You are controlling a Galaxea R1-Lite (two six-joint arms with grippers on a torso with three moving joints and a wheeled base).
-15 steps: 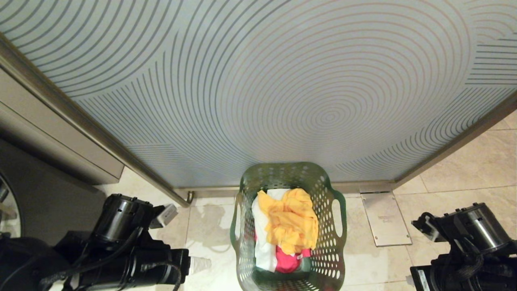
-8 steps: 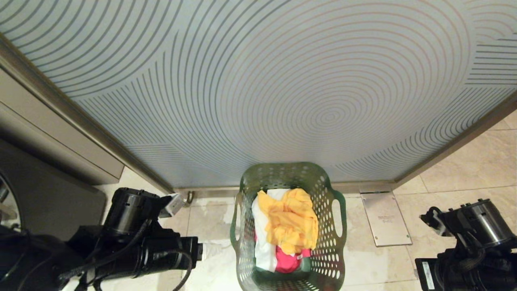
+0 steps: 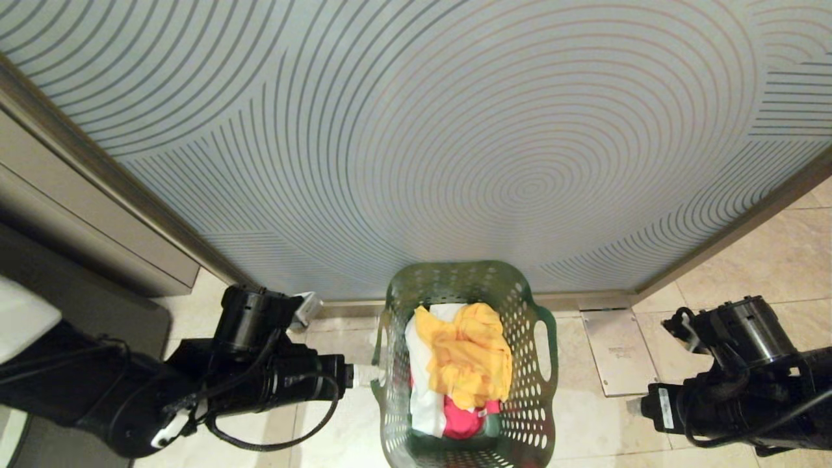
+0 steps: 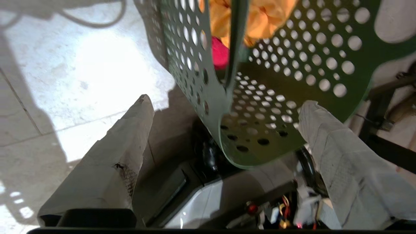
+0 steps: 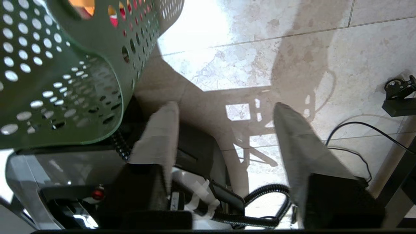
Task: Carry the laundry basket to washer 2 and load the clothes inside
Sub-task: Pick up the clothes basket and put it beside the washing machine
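Both wrist views show the laundry basket's near rim (head view cannot).

Warm light is glaring white off the floor tiles (image 4: 107, 61); arm shadows are falling sharp there. One right-gripper finger (image 5: 159, 136) is blurring; head view's edges are bowing.
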